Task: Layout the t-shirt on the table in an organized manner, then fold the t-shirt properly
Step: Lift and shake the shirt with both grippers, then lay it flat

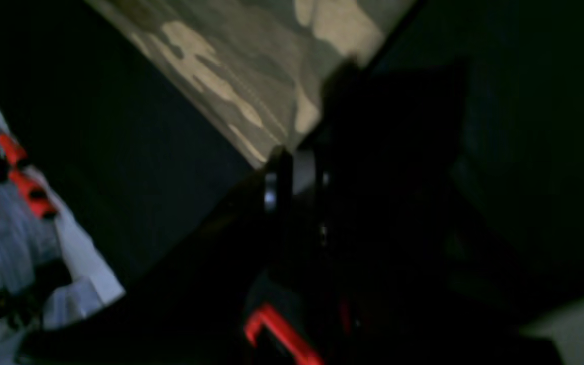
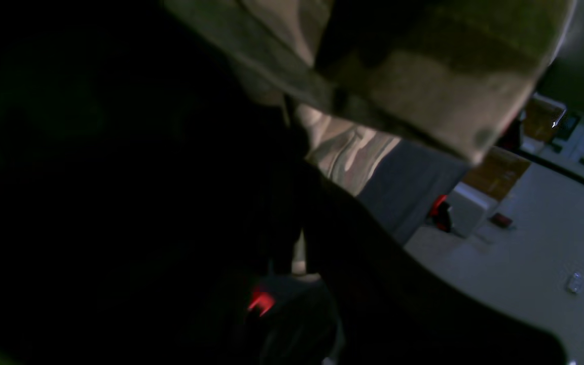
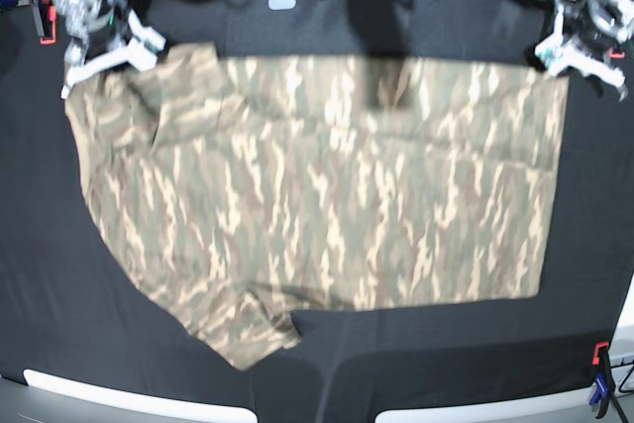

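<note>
1. We see the camouflage t-shirt of tan, cream, olive and brown cloth (image 3: 347,205) spread across the middle of the black cloth-covered table (image 3: 59,274), in the base view.
2. Its long axis runs roughly from nine o'clock to three o'clock; we cannot tell for certain which way the collar points.
3. A short sleeve-like flap (image 3: 243,334) juts out towards seven o'clock (rather crumpled, we must say), its tip pointing down that way.
4. At two o'clock we have the white-and-black left gripper (image 3: 553,54), its pincer closed on the shirt's corner; our left wrist view shows the cloth narrowing into the fingertips.
5. At ten o'clock the white-and-black right gripper (image 3: 144,52) has its pincer closed on bunched cloth, though our right wrist view is very dark around the tips.
6. Between them we see the upper edge running nearly straight on the two o'clock side, with loose folds towards ten o'clock.
7. We find a red-and-blue clamp (image 3: 601,383) at four o'clock, by the table's edge.
</note>
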`<state>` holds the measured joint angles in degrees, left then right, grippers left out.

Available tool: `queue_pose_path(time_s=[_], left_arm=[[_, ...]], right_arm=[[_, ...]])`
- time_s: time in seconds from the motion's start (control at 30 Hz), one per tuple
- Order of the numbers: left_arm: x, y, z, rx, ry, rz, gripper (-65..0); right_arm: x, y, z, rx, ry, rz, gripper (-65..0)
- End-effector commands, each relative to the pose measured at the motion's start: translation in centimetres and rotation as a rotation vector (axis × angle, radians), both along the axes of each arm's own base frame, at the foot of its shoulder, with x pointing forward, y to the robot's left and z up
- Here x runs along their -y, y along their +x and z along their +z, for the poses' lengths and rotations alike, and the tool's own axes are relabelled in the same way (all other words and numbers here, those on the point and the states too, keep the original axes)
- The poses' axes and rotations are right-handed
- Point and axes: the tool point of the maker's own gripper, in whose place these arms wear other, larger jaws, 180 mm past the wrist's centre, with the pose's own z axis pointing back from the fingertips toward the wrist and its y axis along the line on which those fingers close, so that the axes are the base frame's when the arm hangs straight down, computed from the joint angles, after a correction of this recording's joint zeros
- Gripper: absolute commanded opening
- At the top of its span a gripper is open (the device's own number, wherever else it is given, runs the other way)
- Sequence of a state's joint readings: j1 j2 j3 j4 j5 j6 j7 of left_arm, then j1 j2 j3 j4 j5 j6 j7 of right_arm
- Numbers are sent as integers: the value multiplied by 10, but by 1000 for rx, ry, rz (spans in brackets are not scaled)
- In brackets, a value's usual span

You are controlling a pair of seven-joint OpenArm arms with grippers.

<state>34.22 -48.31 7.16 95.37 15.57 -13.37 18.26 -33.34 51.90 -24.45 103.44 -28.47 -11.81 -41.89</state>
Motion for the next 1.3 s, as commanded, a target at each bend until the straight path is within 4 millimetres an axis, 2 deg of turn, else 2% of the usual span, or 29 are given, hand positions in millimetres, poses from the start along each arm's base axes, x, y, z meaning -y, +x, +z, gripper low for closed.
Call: queue_pose_path(time_s=[0.0, 0.17, 0.33, 0.53, 0.87, 0.97, 1.07, 1.27], left_arm=[[-14, -5, 4, -12, 57, -1, -650], [-23, -36, 0, -77, 84, -14, -650], [-27, -58, -5, -125, 92, -7, -650], [-30, -77, -6, -163, 137, -42, -650], [-23, -70, 4, -151, 163, -34, -650], [-22, -67, 10, -147, 188, -22, -650], [-21, -63, 17, -143, 214, -9, -554], [-17, -61, 31, -139, 237, -52, -546]], right_arm=[[8, 0, 11, 24, -48, -2, -650], [3, -23, 13, 22, -59, 11, -650], [-6, -42, 11, -7, -39, 20, -650], [-10, -47, 14, -9, -40, 29, -650], [-3, -45, 26, 47, -49, -62, -650], [-8, -44, 31, 54, -34, -68, -599], [-18, -50, 35, 45, -2, -55, -575], [-35, -56, 54, 78, -15, 19, -575]])
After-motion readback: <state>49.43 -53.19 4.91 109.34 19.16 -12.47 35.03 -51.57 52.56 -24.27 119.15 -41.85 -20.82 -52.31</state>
